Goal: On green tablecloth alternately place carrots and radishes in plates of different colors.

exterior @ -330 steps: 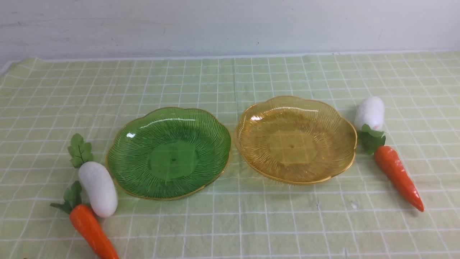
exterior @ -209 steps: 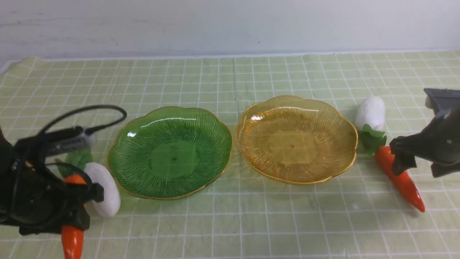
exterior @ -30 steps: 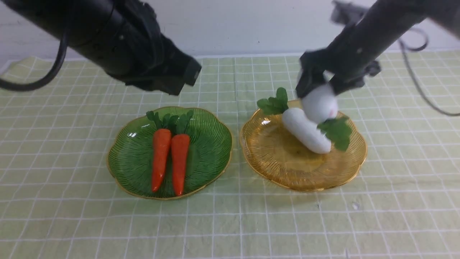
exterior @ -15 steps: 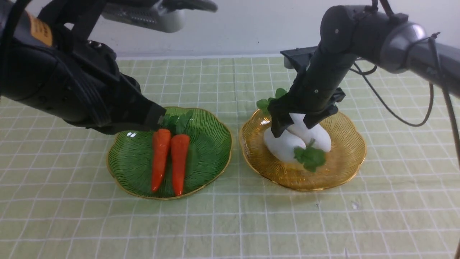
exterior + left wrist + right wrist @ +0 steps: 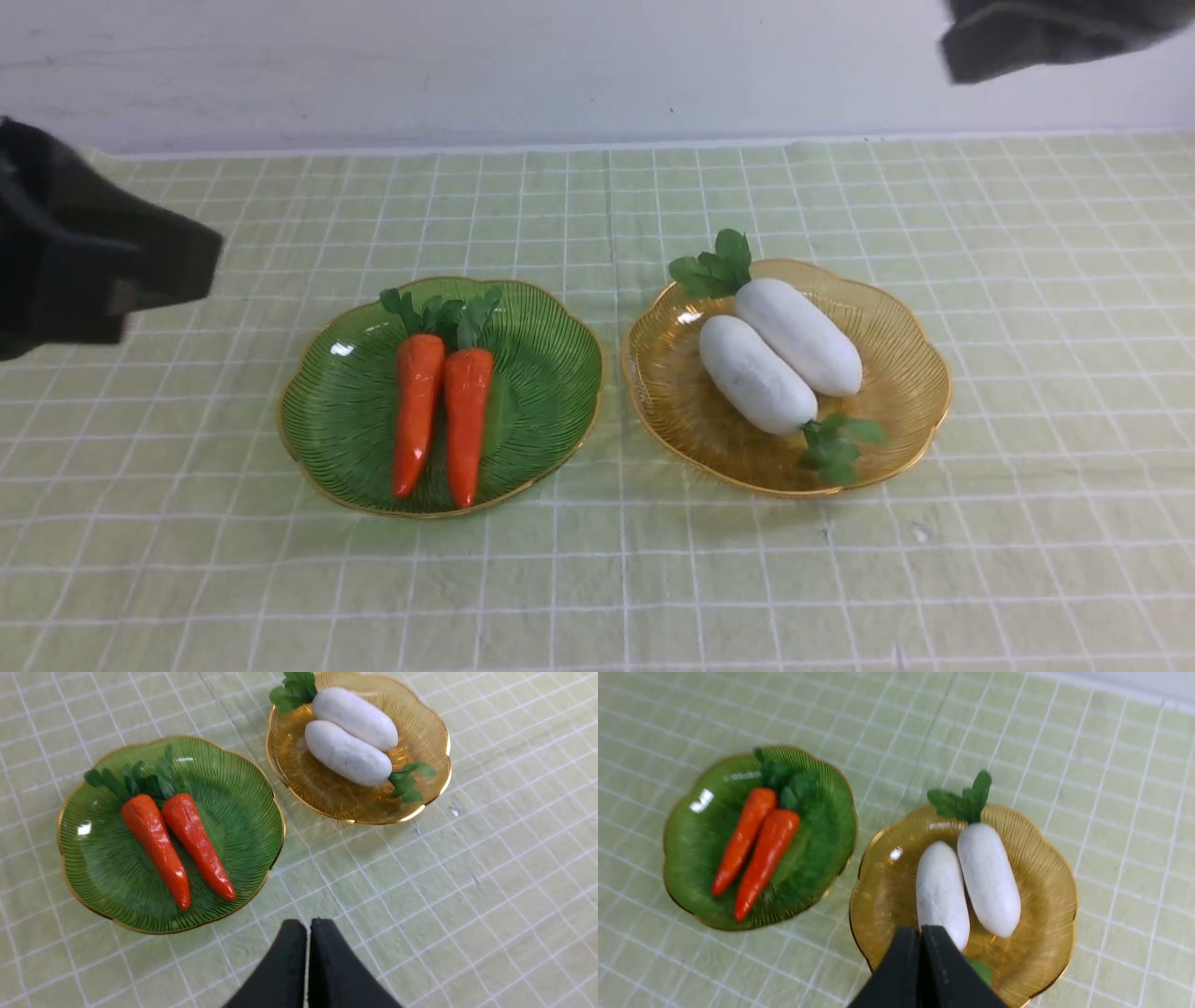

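Observation:
Two orange carrots [image 5: 417, 411] [image 5: 465, 420] lie side by side in the green plate [image 5: 546, 373], leafy tops toward the wall. In the amber plate [image 5: 901, 373] two white radishes [image 5: 756, 373] [image 5: 810, 336] lie together, with their leaf tufts at opposite ends. Both plates rest on the green tablecloth [image 5: 597, 579]. My left gripper [image 5: 308, 926] is shut and empty, hanging high over bare cloth near the green plate [image 5: 252, 812]. My right gripper [image 5: 920, 933] is shut and empty too, high above the amber plate [image 5: 1045, 896] and over the end of one radish [image 5: 941, 891].
My left arm [image 5: 84, 271] shows as a dark mass at the left edge of the front view. The right arm [image 5: 1046, 33] is at the top right corner. A pale wall runs behind the table's far edge.
The right gripper let go of the second radish in the amber plate, rose up and to the right, and shut. The left arm drew back to the left, away from the green plate.

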Action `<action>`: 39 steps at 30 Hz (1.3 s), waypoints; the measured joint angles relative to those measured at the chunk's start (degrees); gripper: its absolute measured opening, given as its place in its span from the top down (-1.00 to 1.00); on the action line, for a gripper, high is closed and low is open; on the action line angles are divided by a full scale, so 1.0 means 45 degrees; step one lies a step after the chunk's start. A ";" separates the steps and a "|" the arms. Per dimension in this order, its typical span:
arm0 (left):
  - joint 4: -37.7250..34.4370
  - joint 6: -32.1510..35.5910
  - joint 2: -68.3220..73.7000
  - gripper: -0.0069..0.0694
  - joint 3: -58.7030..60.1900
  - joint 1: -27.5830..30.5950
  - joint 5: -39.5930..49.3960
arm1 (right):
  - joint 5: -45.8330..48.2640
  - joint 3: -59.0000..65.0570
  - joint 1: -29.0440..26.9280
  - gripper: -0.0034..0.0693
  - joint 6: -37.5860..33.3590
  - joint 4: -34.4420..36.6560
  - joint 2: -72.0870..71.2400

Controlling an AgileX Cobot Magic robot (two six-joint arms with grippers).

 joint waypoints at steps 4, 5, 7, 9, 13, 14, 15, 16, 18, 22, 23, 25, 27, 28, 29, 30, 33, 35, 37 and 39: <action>0.0443 -0.0191 -0.1816 0.84 0.1507 0.0000 -0.1071 | -0.3414 0.3686 0.0000 0.94 -0.0177 -0.0033 -0.3842; 0.0626 -0.0242 -0.2234 0.84 0.1928 0.0000 -0.1251 | -0.4474 0.4728 0.0000 0.94 -0.0177 -0.0033 -0.4798; 0.0862 -0.0379 -0.3059 0.84 0.2720 0.0000 -0.1771 | -0.7155 0.7262 0.0000 0.94 -0.0164 -0.0033 -0.7022; 0.1492 -0.0743 -0.4355 0.84 0.4438 0.0000 -0.2683 | -1.0848 1.0794 0.0000 0.94 -0.0164 -0.0033 -1.0276; 0.1836 -0.1212 -0.5602 0.84 0.6070 0.0000 -0.3739 | -1.3265 1.3920 0.0000 0.94 -0.0205 -0.0183 -1.3697; 0.1870 -0.1370 -0.5977 0.84 0.6488 0.0000 -0.4077 | -1.3537 1.4502 0.0000 0.94 -0.0205 -0.0182 -1.4656; 0.1910 -0.1561 -0.6307 0.84 0.7055 0.0000 -0.4585 | -1.3700 1.4977 0.0000 0.94 -0.0205 -0.0182 -1.5166; 0.1951 -0.1670 -0.6582 0.84 0.7472 0.0000 -0.5009 | -1.3842 1.5525 0.0000 0.94 -0.0205 -0.0182 -1.5947; 0.2066 -0.1788 -0.6880 0.84 0.8036 0.0000 -0.5621 | -1.3943 1.6018 0.0000 0.94 -0.0232 -0.0207 -1.6419; 0.2073 -0.1832 -0.7409 0.84 0.8910 0.0000 -0.6145 | -1.3914 1.6275 -0.0011 0.94 -0.0309 -0.0258 -1.6484; 0.1969 -0.1832 -0.7612 0.84 0.9094 0.0000 -0.6101 | -1.3914 1.6275 -0.0011 0.94 -0.0309 -0.0268 -1.6488; 0.1941 -0.1832 -0.8028 0.84 0.9412 0.0000 -0.5922 | -1.3914 1.6275 -0.0011 0.94 -0.0309 -0.0274 -1.6488; 0.1953 -0.1832 -0.8552 0.84 0.9704 0.0000 -0.5720 | -1.3926 1.6275 -0.0011 0.94 -0.0314 -0.0300 -1.6488; 0.1968 -0.1832 -0.8803 0.84 0.9810 0.0000 -0.5661 | -1.3926 1.6275 -0.0011 0.94 -0.0324 -0.0315 -1.6488; 0.1980 -0.1832 -0.8992 0.84 0.9865 0.0000 -0.5650 | -1.3926 1.6275 -0.0011 0.94 -0.0324 -0.0315 -1.6488; 0.1980 -0.1832 -0.9166 0.84 0.9892 0.0000 -0.5645 | -1.3926 1.6275 -0.0011 0.94 -0.0324 -0.0315 -1.6488; 0.1907 -0.1832 -0.9588 0.84 0.9919 0.0000 -0.5645 | -1.3926 1.6275 -0.0011 0.94 -0.0339 -0.0315 -1.6488; 0.1862 -0.1832 -0.9643 0.84 0.9919 0.0000 -0.5645 | -1.3926 1.6275 -0.0011 0.94 -0.0350 -0.0315 -1.6488; 0.1836 -0.1832 -0.9652 0.84 0.9919 0.0000 -0.5645 | -1.3926 1.6275 -0.0011 0.94 -0.0343 -0.0315 -1.6488; 0.1836 -0.1832 -0.9652 0.84 0.9919 0.0000 -0.5645 | -1.3926 1.6275 -0.0011 0.94 -0.0343 -0.0315 -1.6488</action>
